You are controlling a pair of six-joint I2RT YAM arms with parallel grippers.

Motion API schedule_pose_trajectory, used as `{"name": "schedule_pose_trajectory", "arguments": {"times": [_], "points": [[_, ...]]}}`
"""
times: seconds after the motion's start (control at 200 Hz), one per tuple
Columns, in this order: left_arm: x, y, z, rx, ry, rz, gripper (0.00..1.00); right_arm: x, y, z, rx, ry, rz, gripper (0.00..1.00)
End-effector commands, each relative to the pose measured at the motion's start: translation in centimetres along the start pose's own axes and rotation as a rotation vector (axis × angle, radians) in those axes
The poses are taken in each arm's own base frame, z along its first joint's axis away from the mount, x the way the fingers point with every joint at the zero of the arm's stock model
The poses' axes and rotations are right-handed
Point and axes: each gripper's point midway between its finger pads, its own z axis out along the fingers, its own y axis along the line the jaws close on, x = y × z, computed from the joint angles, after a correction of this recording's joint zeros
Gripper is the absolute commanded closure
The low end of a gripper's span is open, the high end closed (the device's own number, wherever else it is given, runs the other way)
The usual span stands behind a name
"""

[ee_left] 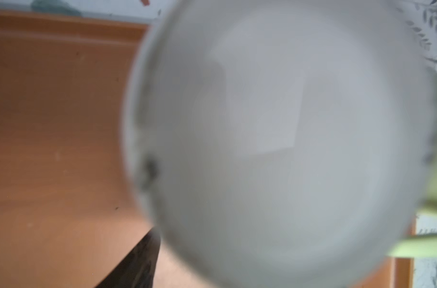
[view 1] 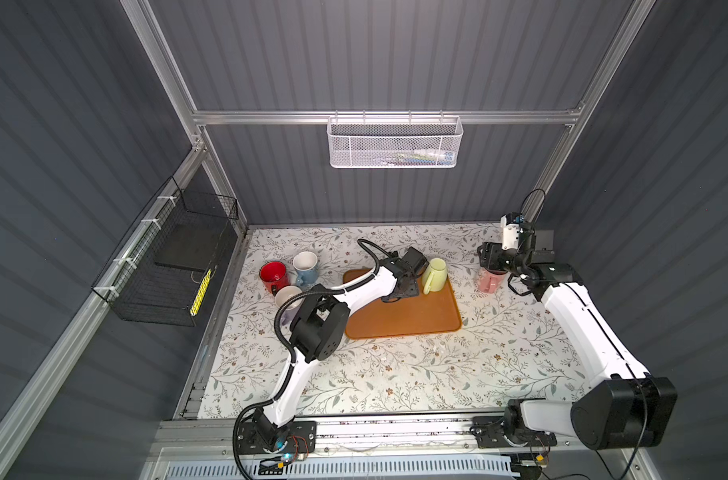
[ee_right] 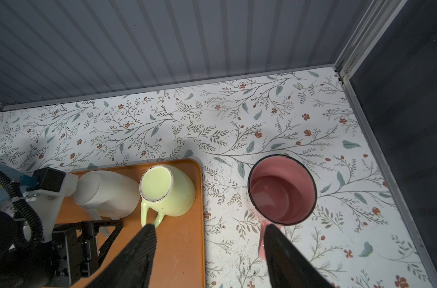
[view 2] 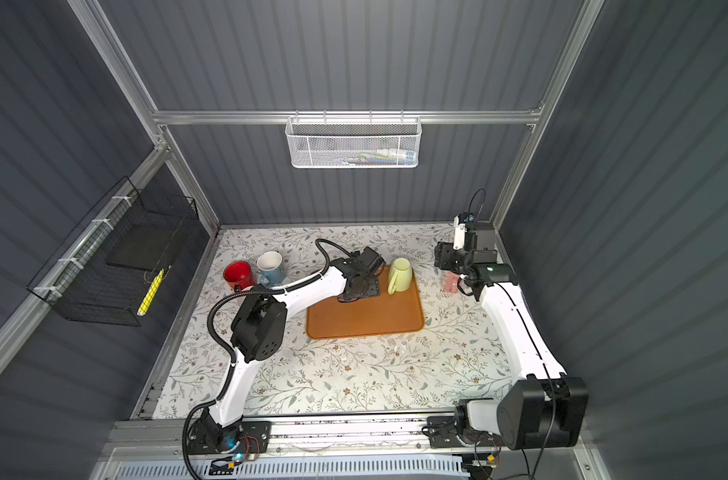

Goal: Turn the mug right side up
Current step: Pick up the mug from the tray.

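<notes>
One upside-down white mug [ee_right: 107, 194] sits on the tray [ee_right: 180, 249], left fingers [ee_left: 137, 261] just beside it, grip unclear; right fingers [ee_right: 137, 256] spread, farther off.

Enclosing me: dark grey ribbed wall panels [view 1: 374, 54] in aluminium rails [view 1: 270, 117]. My bench [view 1: 395, 374] has a white floral-print cover. Behind hangs a white mesh basket [view 1: 387, 147]; on my left, a black wire basket [view 1: 146, 291].

White links [view 1: 578, 328], black joints [view 1: 318, 328], corrugated black cable [ee_right: 25, 212], ribbed black right gripper [ee_right: 210, 228].
</notes>
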Motion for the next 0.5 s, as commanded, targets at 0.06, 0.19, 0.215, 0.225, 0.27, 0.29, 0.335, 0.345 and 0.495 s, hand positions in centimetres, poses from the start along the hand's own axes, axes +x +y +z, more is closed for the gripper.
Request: {"name": "schedule_pose_trajectory", "arguments": {"times": [0.06,0.19,0.215,0.225,0.27,0.29,0.335,0.345,0.495], "points": [[0.5,-0.8,1.0,-0.014,0.015,0.014,0.27,-0.1,0.4,-0.2,-0.014,-0.014,-0.008,0.30],[0.9,-0.7,1.7,-0.025,0.026,0.007,0.28,0.0,0.2,-0.3,-0.011,-0.015,-0.009,0.30],[1.0,-0.7,1.8,-0.027,0.028,0.005,0.28,0.0,0.2,-0.4,-0.011,-0.016,-0.008,0.30],[1.0,-0.7,1.8,-0.028,0.027,0.004,0.29,0.1,0.2,-0.3,-0.012,-0.014,-0.008,0.30],[1.0,-0.6,2.0,-0.029,0.026,0.001,0.30,-0.4,0.3,-0.3,-0.014,-0.037,-0.010,0.30],[1.0,-0.6,2.1,-0.030,0.027,0.001,0.31,-0.5,0.3,-0.3,-0.018,-0.040,-0.010,0.30],[1.0,-0.7,2.2,-0.031,0.026,0.002,0.32,-0.4,0.3,-0.3,-0.016,-0.038,-0.010,0.30],[1.1,-0.6,2.3,-0.032,0.027,0.002,0.32,-0.4,0.3,-0.3,-0.017,-0.040,-0.011,0.30],[1.4,-0.6,2.8,-0.028,0.033,-0.003,0.40,-0.4,0.2,-0.2,-0.013,-0.039,-0.008,0.30]]}}
